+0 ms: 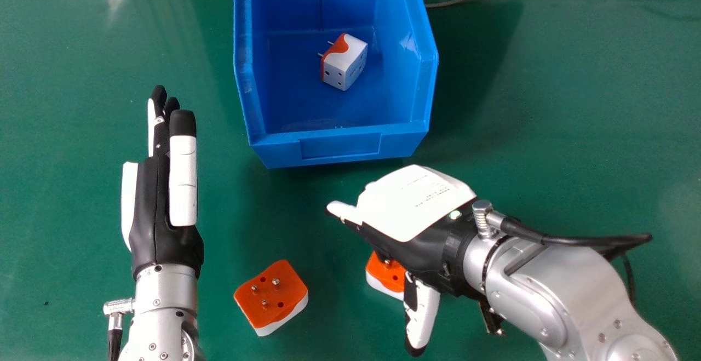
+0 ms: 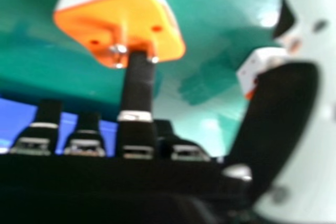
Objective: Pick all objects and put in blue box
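Silver metal forearm [image 1: 575,295] carries the right hand [image 1: 413,202], black-and-white, relaxed, above an orange-and-white plastic plug adapter [image 1: 378,274]; a second adapter [image 1: 285,290] lies between it and the straight-fingered left hand [image 1: 154,207]; beyond, a blue plastic box [image 1: 339,146] holds a third adapter [image 1: 342,65]. Right hand view: the first adapter lies past one fingertip [image 2: 137,82].

Glossy plastic box [image 1: 342,144] (faintly scuffed), smooth green table [image 1: 575,103], metal pins [image 1: 276,282].

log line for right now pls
box: one adapter inside | table: two adapters | right hand: over one | left hand: open
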### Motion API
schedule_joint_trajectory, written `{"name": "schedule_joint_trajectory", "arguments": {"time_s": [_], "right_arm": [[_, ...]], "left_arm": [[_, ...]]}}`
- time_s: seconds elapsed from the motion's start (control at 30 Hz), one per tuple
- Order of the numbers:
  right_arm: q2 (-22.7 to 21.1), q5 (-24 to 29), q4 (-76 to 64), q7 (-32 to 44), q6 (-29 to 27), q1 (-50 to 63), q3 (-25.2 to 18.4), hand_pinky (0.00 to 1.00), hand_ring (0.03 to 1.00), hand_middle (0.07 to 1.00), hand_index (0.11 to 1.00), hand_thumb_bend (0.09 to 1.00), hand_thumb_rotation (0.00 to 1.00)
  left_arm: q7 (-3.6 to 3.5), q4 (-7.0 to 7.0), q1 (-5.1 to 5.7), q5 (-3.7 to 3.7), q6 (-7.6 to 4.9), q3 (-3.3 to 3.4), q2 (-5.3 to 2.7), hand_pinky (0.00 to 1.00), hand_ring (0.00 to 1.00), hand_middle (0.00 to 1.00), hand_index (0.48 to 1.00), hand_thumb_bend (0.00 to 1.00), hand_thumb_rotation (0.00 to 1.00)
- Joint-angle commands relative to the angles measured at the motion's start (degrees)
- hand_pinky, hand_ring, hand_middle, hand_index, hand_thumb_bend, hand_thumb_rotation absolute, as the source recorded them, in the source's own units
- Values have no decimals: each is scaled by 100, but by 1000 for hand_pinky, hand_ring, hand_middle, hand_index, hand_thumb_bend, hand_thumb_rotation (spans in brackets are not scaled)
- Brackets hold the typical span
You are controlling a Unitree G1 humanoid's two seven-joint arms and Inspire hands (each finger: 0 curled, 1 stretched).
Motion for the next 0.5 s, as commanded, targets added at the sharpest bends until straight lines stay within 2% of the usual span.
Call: {"name": "schedule_joint_trajectory", "arguments": {"time_s": [0.0,0.1,0.17,0.27,0.37,0.4,0.47], "right_arm": [[13,20,-310,103,15,-36,-121,906,973,977,972,972,210],[14,34,-535,256,39,-6,-198,911,979,982,977,978,209],[12,35,-654,333,38,17,-241,914,983,986,982,983,211],[26,-3,-801,494,52,4,-276,921,989,991,989,990,215],[55,-23,-905,605,70,5,-321,924,992,993,991,992,216],[69,-23,-926,640,79,6,-336,926,993,994,993,994,215],[108,4,-968,719,123,8,-377,928,995,996,995,996,213]], "left_arm": [[-28,-31,-54,19,-100,-9,35,1000,1000,1000,1000,899,1000],[-19,-7,-62,13,-133,1,29,1000,1000,1000,1000,896,1000],[-37,3,-72,-2,-125,4,38,1000,1000,1000,1000,894,1000],[-22,-10,-63,48,-101,-5,62,1000,1000,1000,1000,894,1000],[-27,-35,-43,58,-71,-14,78,1000,1000,1000,1000,894,1000],[-24,-40,-41,57,-65,-15,78,1000,1000,1000,1000,896,1000],[-32,-12,-60,9,-97,-7,60,1000,1000,1000,1000,898,1000]]}}
